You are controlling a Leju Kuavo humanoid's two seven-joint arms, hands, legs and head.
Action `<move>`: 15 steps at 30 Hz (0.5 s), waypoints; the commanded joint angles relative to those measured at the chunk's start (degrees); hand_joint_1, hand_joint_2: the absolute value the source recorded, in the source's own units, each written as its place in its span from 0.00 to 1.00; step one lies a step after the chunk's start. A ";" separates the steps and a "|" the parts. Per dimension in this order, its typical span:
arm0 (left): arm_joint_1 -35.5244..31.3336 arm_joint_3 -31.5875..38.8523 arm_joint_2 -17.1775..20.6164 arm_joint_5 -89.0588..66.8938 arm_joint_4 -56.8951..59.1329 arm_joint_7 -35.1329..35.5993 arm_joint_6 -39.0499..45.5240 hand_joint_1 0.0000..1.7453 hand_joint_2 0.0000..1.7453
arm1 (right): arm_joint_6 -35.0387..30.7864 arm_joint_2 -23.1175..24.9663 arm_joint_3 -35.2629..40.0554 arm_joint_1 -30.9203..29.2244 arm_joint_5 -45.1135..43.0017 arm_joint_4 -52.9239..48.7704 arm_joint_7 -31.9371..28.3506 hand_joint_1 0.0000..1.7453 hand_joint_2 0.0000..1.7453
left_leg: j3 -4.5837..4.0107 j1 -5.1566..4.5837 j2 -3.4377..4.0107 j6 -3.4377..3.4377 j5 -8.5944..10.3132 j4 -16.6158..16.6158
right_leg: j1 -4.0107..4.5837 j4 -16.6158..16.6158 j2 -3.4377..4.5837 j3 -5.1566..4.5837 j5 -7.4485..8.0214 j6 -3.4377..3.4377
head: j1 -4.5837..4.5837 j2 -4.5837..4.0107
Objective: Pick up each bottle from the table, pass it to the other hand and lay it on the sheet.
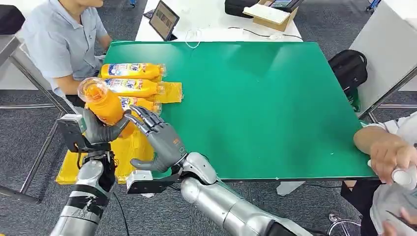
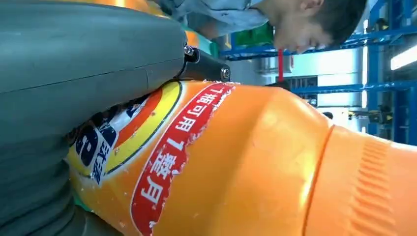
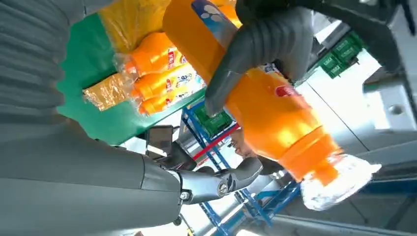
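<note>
The left hand [image 1: 101, 129] wraps its fingers round the orange bottle [image 1: 103, 104], holding it tilted, cap end toward the camera, above the yellow sheet [image 1: 123, 150]; the right hand [image 1: 160, 140] sits just beside it, fingers spread and holding nothing. The bottle's body looks smooth and glossy, with a clear wrap over the cap; it could slide in the grip, or drop if lowered carelessly. Further off, three bottles [image 1: 132, 86] already lie side by side on the sheet, so a clumsy set-down could knock them rolling across the green table [image 1: 255, 108].
</note>
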 commanded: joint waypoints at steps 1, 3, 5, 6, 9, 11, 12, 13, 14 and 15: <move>-5.62 1.16 -1.00 -2.62 9.75 -0.13 1.15 1.00 1.00 | 0.17 -0.92 3.59 -4.09 0.14 5.81 1.62 0.00 1.00 | 0.17 0.02 -0.10 -0.03 -0.05 -0.01 | 0.03 0.00 -0.09 0.20 -0.08 -0.07 | 0.00 0.00; -7.24 -0.91 -0.18 -10.41 12.57 -1.16 7.66 1.00 1.00 | 0.42 -0.92 4.41 -4.42 -0.03 5.53 1.70 0.00 1.00 | 0.22 0.03 -0.15 -0.04 -0.07 0.02 | 0.04 0.03 -0.14 0.26 -0.12 -0.10 | 0.00 0.00; -9.36 -4.41 1.89 -22.83 17.22 0.48 14.15 1.00 1.00 | 1.26 -0.92 5.26 -4.50 -0.34 4.41 1.65 0.00 1.00 | 0.19 0.02 -0.16 -0.04 -0.06 0.03 | 0.03 0.06 -0.15 0.23 -0.12 -0.10 | 0.00 0.00; -10.85 -5.13 2.57 -27.47 20.82 2.34 14.61 1.00 1.00 | 1.71 -0.92 5.62 -4.40 0.00 3.55 1.96 0.00 1.00 | 0.17 0.03 -0.15 -0.05 -0.05 0.03 | 0.04 0.06 -0.14 0.20 -0.11 -0.10 | 0.00 0.00; -14.96 -7.13 3.88 -35.55 30.00 4.99 13.32 1.00 1.00 | 3.77 -1.41 5.19 -2.89 2.50 -0.23 2.07 0.00 1.00 | 0.29 0.03 -0.17 -0.07 -0.08 0.04 | 0.04 0.11 -0.16 0.30 -0.16 -0.14 | 0.02 0.00; -15.33 -6.97 3.88 -35.74 30.74 4.82 13.34 1.00 1.00 | 3.80 -1.58 5.17 -2.54 2.90 -1.07 2.36 0.00 1.00 | 0.07 0.02 -0.10 -0.03 0.01 -0.02 | 0.02 0.00 -0.10 0.11 -0.03 -0.05 | -0.02 0.00; -15.33 -6.97 3.88 -35.74 30.74 4.82 13.34 1.00 1.00 | 3.80 -1.58 5.17 -2.54 2.90 -1.07 2.36 0.00 1.00 | 0.32 0.06 -0.15 -0.07 -0.09 0.03 | 0.07 0.06 -0.13 0.37 -0.15 -0.15 | 0.04 0.00; -15.79 -7.29 4.01 -37.24 31.79 5.42 13.30 1.00 1.00 | 4.62 -1.96 5.16 -2.08 3.50 -2.25 2.52 0.00 1.00 | 0.42 0.07 -0.16 -0.08 -0.13 0.05 | 0.08 0.07 -0.14 0.46 -0.19 -0.17 | 0.02 0.00; -16.25 -7.53 4.32 -39.39 32.80 6.93 13.05 1.00 1.00 | 5.13 -2.29 4.98 -1.40 4.44 -3.89 2.36 0.00 1.00 | 0.34 0.05 -0.01 -0.06 -0.14 0.07 | 0.06 0.08 0.00 0.34 -0.16 -0.14 | 0.00 0.00; -16.85 -7.41 4.54 -40.82 34.17 8.37 12.39 1.00 1.00 | 5.69 -2.80 5.06 -0.45 5.19 -6.25 2.27 0.00 1.00 | 0.28 0.03 -0.01 -0.05 -0.12 0.04 | 0.04 0.07 0.00 0.27 -0.12 -0.11 | -0.02 0.00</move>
